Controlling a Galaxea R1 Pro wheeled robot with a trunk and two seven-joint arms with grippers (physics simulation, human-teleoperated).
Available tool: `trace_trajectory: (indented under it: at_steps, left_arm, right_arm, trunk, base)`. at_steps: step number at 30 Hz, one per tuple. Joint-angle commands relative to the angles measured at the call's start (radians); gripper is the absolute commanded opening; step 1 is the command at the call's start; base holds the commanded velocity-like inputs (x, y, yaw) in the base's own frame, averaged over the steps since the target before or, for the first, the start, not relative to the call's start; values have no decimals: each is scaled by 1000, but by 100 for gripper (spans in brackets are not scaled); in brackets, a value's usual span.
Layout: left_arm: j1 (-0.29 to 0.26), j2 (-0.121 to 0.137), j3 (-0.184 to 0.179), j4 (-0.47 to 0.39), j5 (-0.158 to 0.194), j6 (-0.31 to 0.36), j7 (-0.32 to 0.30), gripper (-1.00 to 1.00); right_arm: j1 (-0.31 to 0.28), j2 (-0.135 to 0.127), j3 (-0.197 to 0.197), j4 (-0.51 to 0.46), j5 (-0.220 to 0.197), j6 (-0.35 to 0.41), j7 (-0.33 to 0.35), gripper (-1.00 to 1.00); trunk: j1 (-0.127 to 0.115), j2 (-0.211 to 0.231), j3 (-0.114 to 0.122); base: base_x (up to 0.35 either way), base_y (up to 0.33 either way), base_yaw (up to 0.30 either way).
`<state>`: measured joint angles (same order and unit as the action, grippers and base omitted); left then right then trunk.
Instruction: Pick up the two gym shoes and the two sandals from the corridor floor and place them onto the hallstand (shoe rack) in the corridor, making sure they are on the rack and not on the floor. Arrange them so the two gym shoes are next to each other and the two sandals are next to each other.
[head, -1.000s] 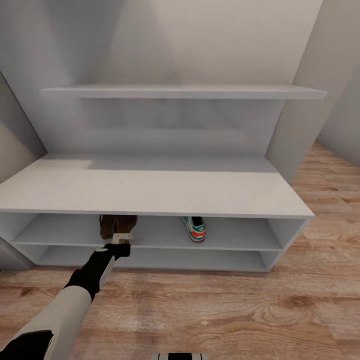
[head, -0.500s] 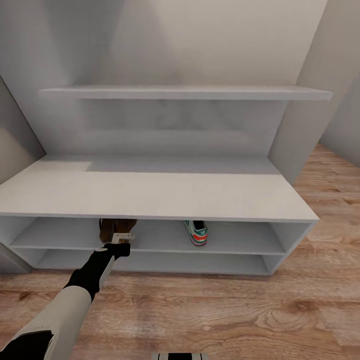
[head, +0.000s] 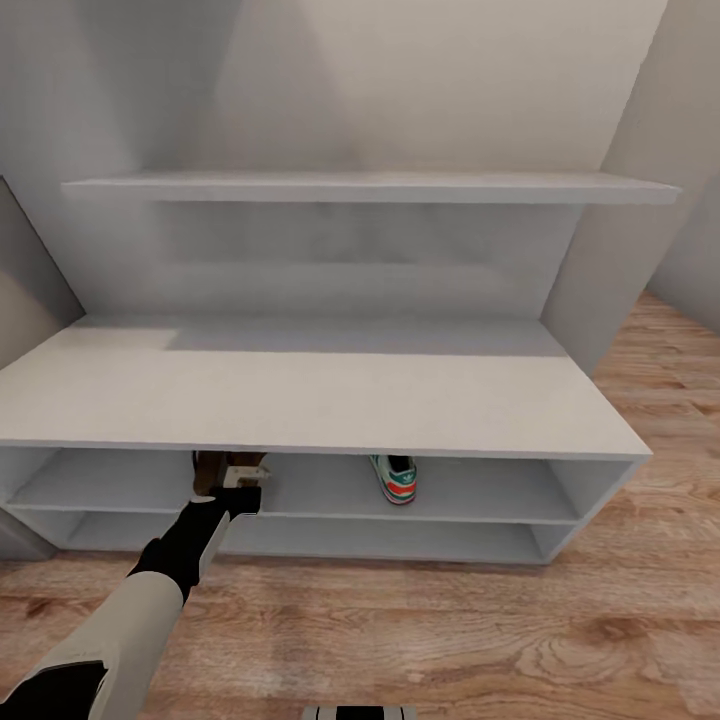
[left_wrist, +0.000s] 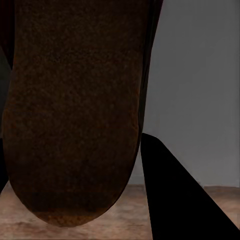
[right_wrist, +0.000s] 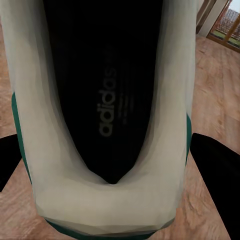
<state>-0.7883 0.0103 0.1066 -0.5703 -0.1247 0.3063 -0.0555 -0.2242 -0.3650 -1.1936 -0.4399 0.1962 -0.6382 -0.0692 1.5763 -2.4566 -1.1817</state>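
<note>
The white hallstand (head: 300, 400) spans the head view, with a flat top and two open shelves. One gym shoe (head: 393, 478) sits heel-out on the upper shelf, right of centre. My left gripper (head: 240, 488) reaches into that shelf's left part, shut on a dark brown sandal (head: 212, 470) that is half hidden under the top. The sandal's sole (left_wrist: 75, 110) shows close up in the left wrist view, with a black finger (left_wrist: 175, 200) beside it. A second gym shoe (right_wrist: 107, 100) has its opening toward the right wrist camera, and my right gripper (right_wrist: 112, 160) is shut on it.
A long wall shelf (head: 370, 187) hangs above the hallstand. Grey walls close in on both sides. Wood plank corridor floor (head: 450, 630) lies in front of the hallstand and runs on past its right end.
The whole head view has shifted as the camera moved closer to the hallstand. The left gripper and sandal now sit further under the top board.
</note>
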Motion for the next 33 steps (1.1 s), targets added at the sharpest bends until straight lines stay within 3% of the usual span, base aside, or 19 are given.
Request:
trace_trajectory:
  at_steps: [1, 15, 16, 33]
  left_arm:
    - [0, 0, 5, -2, -13, 5, -9, -100]
    - [0, 2, 7, 0, -14, 6, -9, -100]
    - [-4, 2, 7, 1, -14, 10, -8, 100]
    - [-4, 7, 14, -2, -12, 0, -7, 100]
  right_arm:
    - [-1, 0, -4, 1, 9, -3, -4, -100]
    - [-1, 0, -4, 1, 9, -3, -4, -100]
    - [-1, 0, -4, 1, 9, -3, -4, -100]
    - [-1, 0, -4, 1, 9, -3, -4, -100]
  trunk:
    - [0, 0, -1]
    - [0, 0, -1]
    - [0, 0, -1]
    - [0, 0, -1]
  base:
    - [228, 0, 0]
    - [54, 0, 0]
    - [0, 0, 0]
    - [0, 0, 0]
